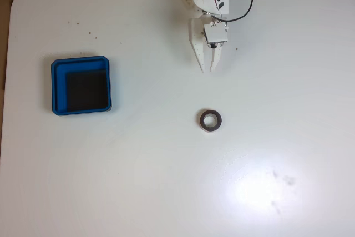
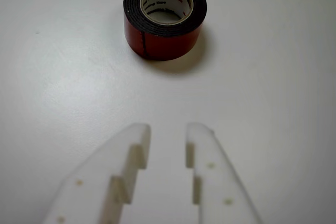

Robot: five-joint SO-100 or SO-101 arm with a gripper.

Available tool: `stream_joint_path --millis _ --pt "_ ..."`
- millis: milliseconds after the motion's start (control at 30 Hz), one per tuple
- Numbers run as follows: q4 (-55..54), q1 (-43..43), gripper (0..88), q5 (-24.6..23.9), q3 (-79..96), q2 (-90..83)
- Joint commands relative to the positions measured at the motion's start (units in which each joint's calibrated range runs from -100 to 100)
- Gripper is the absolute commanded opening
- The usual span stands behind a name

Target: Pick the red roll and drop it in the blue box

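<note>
Roll (image 1: 210, 120) is lying flat on the white table (image 1: 166, 192), a bit right of the middle in the fixed view. Its hole is facing up. Nothing is touching it. In the wrist view the roll (image 2: 165, 30) is sitting near the top, with a red side, a dark rim and a pale middle with some tiny print that is too small to read.

Gripper (image 1: 208, 68) is pointing down the picture in the fixed view, toward the roll but well apart from it. In the wrist view the gripper (image 2: 167, 132) is coming in from the bottom edge. Its two white fingers (image 2: 210, 171) are standing a little apart, with a small gap between the tips, and they are holding nothing. The roll is lying straight ahead of that gap.

Box (image 1: 57, 84) is sitting far to the left in the fixed view, well apart from the roll and the gripper. It is blue with a black floor.

Red and black wires (image 1: 247, 4) are looping off the arm near the top edge.
</note>
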Motion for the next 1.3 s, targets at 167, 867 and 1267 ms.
stream_joint_path --millis 167,867,1267 --pt "-0.8 0.3 0.7 0.4 0.8 -0.4" --pt "-0.9 -0.2 0.7 0.7 0.2 -0.4" --pt "-0.8 -0.1 0.7 0.8 -12.4 9.8"
